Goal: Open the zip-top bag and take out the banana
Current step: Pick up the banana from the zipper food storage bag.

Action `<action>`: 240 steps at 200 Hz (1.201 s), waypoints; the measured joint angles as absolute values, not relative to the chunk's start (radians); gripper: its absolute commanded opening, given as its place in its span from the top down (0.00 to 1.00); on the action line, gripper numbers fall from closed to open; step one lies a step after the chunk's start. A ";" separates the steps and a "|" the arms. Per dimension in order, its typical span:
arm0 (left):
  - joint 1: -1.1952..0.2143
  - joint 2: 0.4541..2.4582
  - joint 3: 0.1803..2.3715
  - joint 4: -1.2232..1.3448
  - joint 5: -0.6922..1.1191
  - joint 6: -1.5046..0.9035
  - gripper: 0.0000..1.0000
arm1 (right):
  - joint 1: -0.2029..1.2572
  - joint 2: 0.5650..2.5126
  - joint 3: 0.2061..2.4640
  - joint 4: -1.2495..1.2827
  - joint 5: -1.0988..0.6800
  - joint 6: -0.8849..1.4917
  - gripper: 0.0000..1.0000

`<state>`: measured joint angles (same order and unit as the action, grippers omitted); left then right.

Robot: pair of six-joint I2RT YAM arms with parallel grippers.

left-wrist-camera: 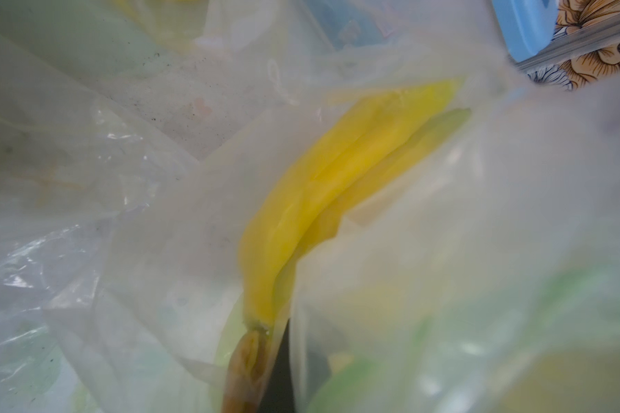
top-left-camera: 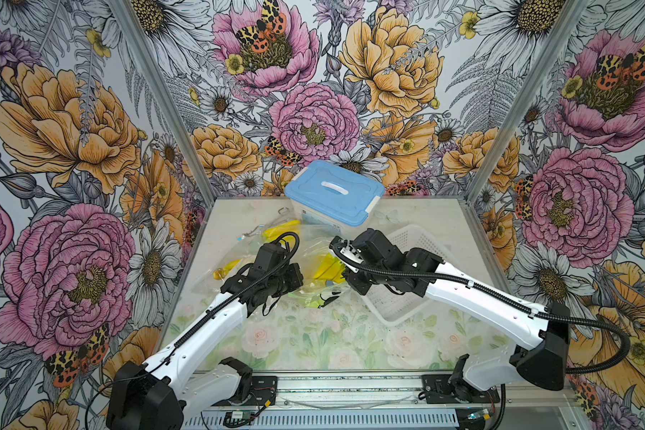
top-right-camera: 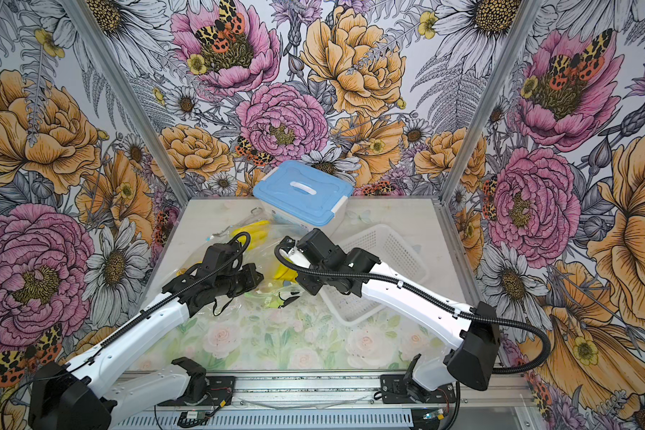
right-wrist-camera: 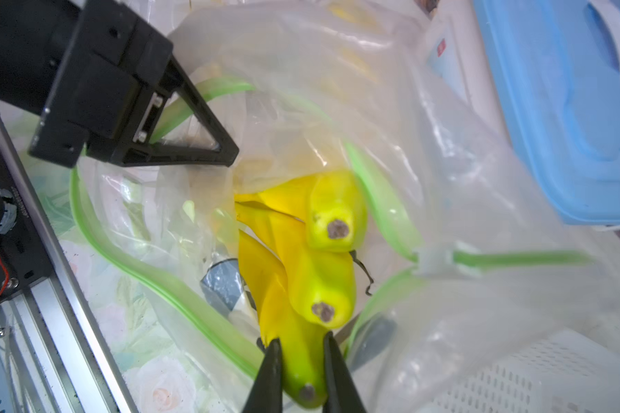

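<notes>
We found the table [top-left-camera: 313, 346] covered in a pale rose print. A box [top-left-camera: 334, 193] with a blue lid stood at its back, a white basket [top-left-camera: 421, 242] sat just beside it toward the right, and crumpled clear bags [top-left-camera: 311, 253] lay across the middle.

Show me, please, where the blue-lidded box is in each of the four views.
In a top view: the blue-lidded box stands at the far middle of the scene.
In a top view: the box is at the same far middle.
Left wrist: only a blue piece at the picture's edge, beyond blurred plastic.
Right wrist: large, just behind the zip-top bag.
Shared landmark: that clear bag, in all four.
</notes>
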<state>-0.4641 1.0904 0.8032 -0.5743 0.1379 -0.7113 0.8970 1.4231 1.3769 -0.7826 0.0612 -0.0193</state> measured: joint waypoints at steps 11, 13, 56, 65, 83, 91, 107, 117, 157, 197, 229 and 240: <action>-0.473 1.101 0.810 -0.569 0.138 -0.709 1.00 | 0.883 1.407 1.372 -0.775 0.068 -0.012 1.00; -0.475 1.103 0.812 -0.569 0.138 -0.709 1.00 | 0.881 1.405 1.370 -0.772 0.068 -0.011 1.00; -0.519 1.148 0.871 -0.587 0.115 -0.704 1.00 | 0.850 1.388 1.336 -0.744 0.052 0.021 1.00; -0.535 1.161 0.897 -0.601 0.104 -0.700 1.00 | 0.847 1.388 1.331 -0.728 0.035 0.027 1.00; -0.580 1.194 0.964 -0.621 0.087 -0.695 1.00 | 0.851 1.390 1.329 -0.695 0.016 0.038 1.00; -0.603 1.211 0.993 -0.625 0.080 -0.690 1.00 | 0.854 1.392 1.330 -0.680 0.014 0.039 1.00; -0.647 1.244 1.044 -0.627 0.064 -0.685 1.00 | 0.865 1.411 1.343 -0.656 0.015 0.044 1.00; -0.671 1.262 1.063 -0.628 0.054 -0.681 1.00 | 0.866 1.430 1.355 -0.649 0.023 0.046 1.00; -0.682 1.258 1.067 -0.670 0.009 -0.680 1.00 | 0.872 1.432 1.359 -0.644 0.072 0.062 1.00; -0.646 1.214 1.075 -0.757 -0.036 -0.654 1.00 | 0.869 1.352 1.332 -0.651 0.143 0.069 1.00; -0.656 1.222 1.118 -0.789 -0.051 -0.626 1.00 | 0.869 1.324 1.332 -0.665 0.167 0.083 1.00; -0.666 1.232 1.131 -0.797 -0.060 -0.619 1.00 | 0.869 1.323 1.334 -0.671 0.173 0.091 1.00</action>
